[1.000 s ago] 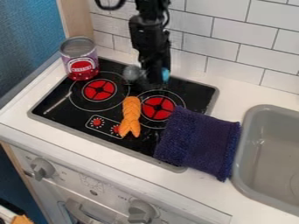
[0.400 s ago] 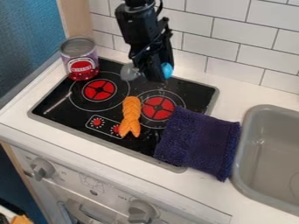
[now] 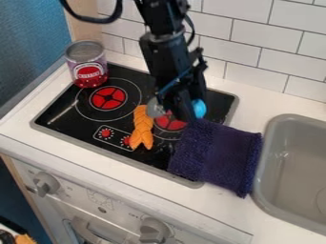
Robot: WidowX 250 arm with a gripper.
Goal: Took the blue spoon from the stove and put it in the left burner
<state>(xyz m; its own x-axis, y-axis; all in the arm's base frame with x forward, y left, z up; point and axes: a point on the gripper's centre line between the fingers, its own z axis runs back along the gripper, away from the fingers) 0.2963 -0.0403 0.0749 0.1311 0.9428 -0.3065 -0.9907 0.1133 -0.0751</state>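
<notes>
Black two-finger gripper (image 3: pixel 176 113): pointing down over the right-hand part of the stove, clamped on the spoon
Spoon with a blue end and rounded grey bowl (image 3: pixel 198 108): held crosswise, its blue end on the view's right and its bowl on the left, close to the orange toy's upper end
Black stovetop with grey rim (image 3: pixel 79 128): two red burners, the right one (image 3: pixel 167 123) partly behind the gripper, the left one (image 3: pixel 108 97) in full view
Orange braided toy (image 3: pixel 142 127): lying between the burners, over part of the red-knobbed control panel (image 3: pixel 106 134)
Purple and red metal can (image 3: pixel 88 66): upright at the stovetop's upper left corner
Dark blue knitted cloth (image 3: pixel 216 155): spread across the stovetop's right edge and the white counter (image 3: pixel 223 202)
Grey sink (image 3: pixel 270 143): just beside the cloth
</notes>
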